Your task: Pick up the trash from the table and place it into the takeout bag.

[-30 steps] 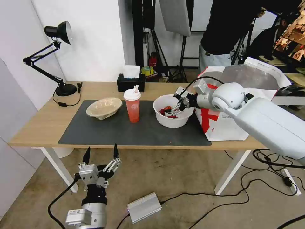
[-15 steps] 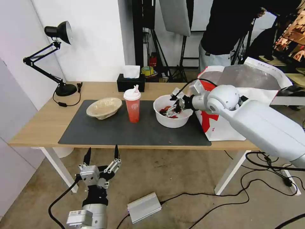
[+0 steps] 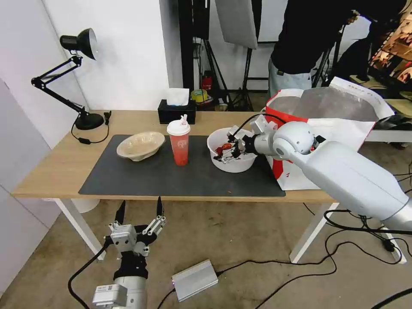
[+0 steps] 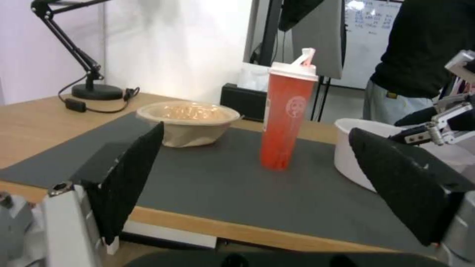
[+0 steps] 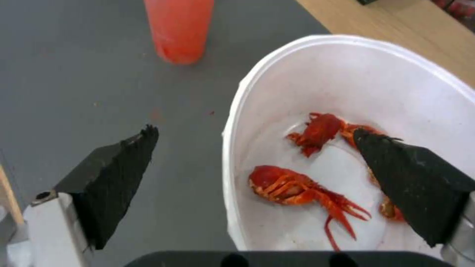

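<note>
Claw (image 5: 252, 133) astride bowl (image 5: 346, 74) rim, seemingly untouching

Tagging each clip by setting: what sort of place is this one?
Probably a studio or lab staged as a desk: the table with a desk lamp stands before light stands and tripods, with loose cables over a bare concrete floor.
</note>
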Available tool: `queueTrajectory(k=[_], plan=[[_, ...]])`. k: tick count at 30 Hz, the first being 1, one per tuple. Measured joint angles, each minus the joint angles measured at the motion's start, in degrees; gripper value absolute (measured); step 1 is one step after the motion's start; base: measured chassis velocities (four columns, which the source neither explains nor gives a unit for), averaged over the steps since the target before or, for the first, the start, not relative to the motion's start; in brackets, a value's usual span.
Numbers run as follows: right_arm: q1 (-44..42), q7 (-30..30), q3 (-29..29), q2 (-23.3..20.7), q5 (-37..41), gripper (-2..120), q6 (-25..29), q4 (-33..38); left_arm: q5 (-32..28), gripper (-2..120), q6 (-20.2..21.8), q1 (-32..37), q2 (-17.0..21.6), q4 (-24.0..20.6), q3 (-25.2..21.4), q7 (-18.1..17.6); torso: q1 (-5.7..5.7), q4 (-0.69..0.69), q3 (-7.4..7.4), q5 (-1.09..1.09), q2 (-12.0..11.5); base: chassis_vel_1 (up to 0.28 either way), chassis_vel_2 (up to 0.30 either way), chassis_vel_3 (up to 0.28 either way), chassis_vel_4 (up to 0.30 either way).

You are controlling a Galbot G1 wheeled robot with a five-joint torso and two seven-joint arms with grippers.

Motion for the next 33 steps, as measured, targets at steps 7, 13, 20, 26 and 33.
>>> queueTrajectory(k=[7,13,20,26,33], plan=[[-0.81,0.38,0.27,0.14,-0.3,100,-0.28,0.22,0.0,100,0.0,-0.33,0.0,0.34,0.11,-0.05,0.0,0.0,0.0,0.0,0.0,0.0,0.0,0.0,0.0],[-2.14,0.0,-0.35,-0.97,-1.79,100,-0.29,1.77,-0.06,100,-0.06,-0.63,-0.03,0.69,1.24,-0.15,0.0,0.0,0.0,0.0,0.0,0.0,0.0,0.0,0.0],[-3.55,-0.02,-0.45,-0.91,-3.33,100,-0.29,2.57,-0.1,100,-0.07,-0.83,0.01,0.98,1.62,-1.33,0.0,0.0,0.0,0.0,0.0,0.0,0.0,0.0,0.0],[-3.6,0.21,-0.27,-0.78,-4.52,100,-0.27,3.64,-0.12,100,0.0,-0.63,0.02,0.38,1.33,-1.4,0.0,0.0,0.0,0.0,0.0,0.0,0.0,0.0,0.0],[-4.62,0.28,-0.22,-0.94,-6.52,100,-0.23,4.77,-0.13,100,0.11,-0.5,0.01,0.39,1.47,-1.42,0.0,0.0,0.0,0.0,0.0,0.0,0.0,0.0,0.0]])
